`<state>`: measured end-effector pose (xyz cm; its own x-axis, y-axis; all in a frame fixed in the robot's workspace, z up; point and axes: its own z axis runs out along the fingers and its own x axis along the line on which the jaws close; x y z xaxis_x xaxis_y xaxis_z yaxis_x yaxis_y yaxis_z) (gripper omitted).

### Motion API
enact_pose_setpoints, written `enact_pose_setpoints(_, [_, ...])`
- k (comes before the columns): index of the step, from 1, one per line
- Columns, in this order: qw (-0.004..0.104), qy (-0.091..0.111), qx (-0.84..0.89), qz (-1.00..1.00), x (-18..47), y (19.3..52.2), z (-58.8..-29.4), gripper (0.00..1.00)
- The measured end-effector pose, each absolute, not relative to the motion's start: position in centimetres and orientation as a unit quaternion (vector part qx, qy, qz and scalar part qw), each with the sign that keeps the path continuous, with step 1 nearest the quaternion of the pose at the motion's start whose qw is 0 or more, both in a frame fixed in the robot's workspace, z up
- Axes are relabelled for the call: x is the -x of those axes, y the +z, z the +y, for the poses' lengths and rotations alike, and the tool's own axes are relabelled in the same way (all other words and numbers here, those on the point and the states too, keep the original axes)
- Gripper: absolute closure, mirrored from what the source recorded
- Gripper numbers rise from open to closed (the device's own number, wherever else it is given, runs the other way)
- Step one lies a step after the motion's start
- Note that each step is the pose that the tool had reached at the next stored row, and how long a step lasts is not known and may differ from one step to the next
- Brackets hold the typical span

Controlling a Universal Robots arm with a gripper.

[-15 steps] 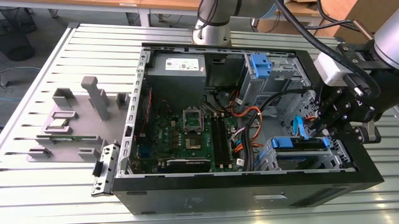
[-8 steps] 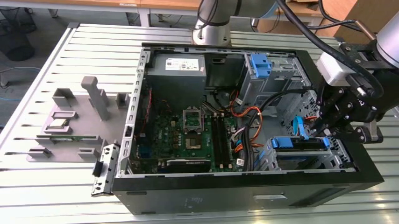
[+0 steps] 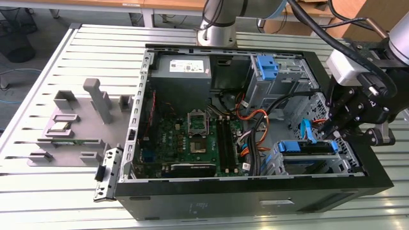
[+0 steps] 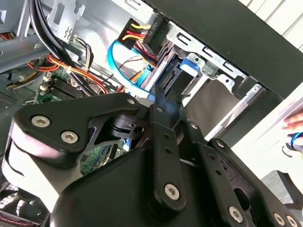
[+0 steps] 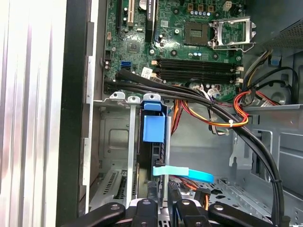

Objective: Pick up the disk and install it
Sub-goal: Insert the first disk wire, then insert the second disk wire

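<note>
The disk (image 5: 154, 151) stands edge-on in a slot of the metal drive cage (image 5: 118, 142), with its blue carrier handle (image 5: 154, 126) at the far end. In the exterior view the disk (image 3: 307, 146) lies in the cage at the case's front corner, on the exterior view's right. My gripper (image 3: 327, 130) hangs just above the disk's end. Its fingers (image 5: 151, 191) are slightly open, close together at the disk's near edge. Whether they touch it I cannot tell. In the second wrist view the gripper (image 4: 160, 92) points at the blue carrier (image 4: 183, 66).
A blue flat cable (image 5: 182, 173) crosses just beyond my fingertips. Black and coloured cable bundles (image 5: 222, 118) run beside the cage. The motherboard (image 3: 191, 139) covers part of the case floor. A taller blue bracket (image 3: 266, 67) stands at the back. Grey fixtures (image 3: 76, 120) sit on the table at the exterior view's left.
</note>
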<state>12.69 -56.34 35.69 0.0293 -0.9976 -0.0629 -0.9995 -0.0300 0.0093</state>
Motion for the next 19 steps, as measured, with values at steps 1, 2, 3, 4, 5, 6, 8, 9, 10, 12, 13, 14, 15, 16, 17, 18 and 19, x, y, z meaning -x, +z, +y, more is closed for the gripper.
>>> enact_pose_setpoints(1, [0.019, 0.026, 0.717, 0.696, -12.69, 35.69, -56.34, 0.76])
enact_pose_setpoints(2, [0.019, 0.026, 0.717, 0.696, -12.69, 35.69, -56.34, 0.76])
enact_pose_setpoints(3, [0.019, 0.026, 0.717, 0.696, -12.69, 35.7, -56.34, 0.76])
enact_pose_setpoints(4, [0.019, 0.026, 0.717, 0.696, -12.69, 35.86, -56.34, 0.76])
enact_pose_setpoints(5, [0.019, 0.026, 0.717, 0.696, -12.69, 35.99, -56.34, 0.76])
enact_pose_setpoints(6, [0.019, 0.026, 0.717, 0.696, -12.69, 36.0, -56.34, 0.76])
enact_pose_setpoints(8, [0.018, 0.026, 0.717, 0.696, -12.69, 36.04, -56.34, 0.76])
enact_pose_setpoints(9, [0.018, 0.026, 0.717, 0.696, -12.69, 36.07, -56.35, 0.76])
enact_pose_setpoints(10, [0.018, 0.026, 0.717, 0.696, -12.69, 36.09, -56.35, 0.76])
enact_pose_setpoints(12, [0.019, 0.026, 0.717, 0.696, -12.69, 36.28, -56.34, 0.76])
enact_pose_setpoints(13, [0.019, 0.026, 0.717, 0.696, -12.69, 36.48, -56.34, 0.76])
enact_pose_setpoints(14, [0.019, 0.026, 0.717, 0.696, -12.69, 36.48, -56.34, 0.76])
enact_pose_setpoints(15, [0.018, 0.026, 0.717, 0.696, -12.69, 36.5, -56.35, 0.76])
enact_pose_setpoints(16, [0.018, 0.026, 0.717, 0.696, -12.69, 36.52, -56.35, 0.76])
enact_pose_setpoints(17, [0.018, 0.026, 0.717, 0.696, -12.69, 36.55, -56.35, 0.76])
enact_pose_setpoints(18, [0.018, 0.026, 0.717, 0.696, -12.69, 36.59, -56.34, 0.76])
enact_pose_setpoints(19, [0.018, 0.026, 0.717, 0.696, -12.69, 36.61, -56.34, 0.76])
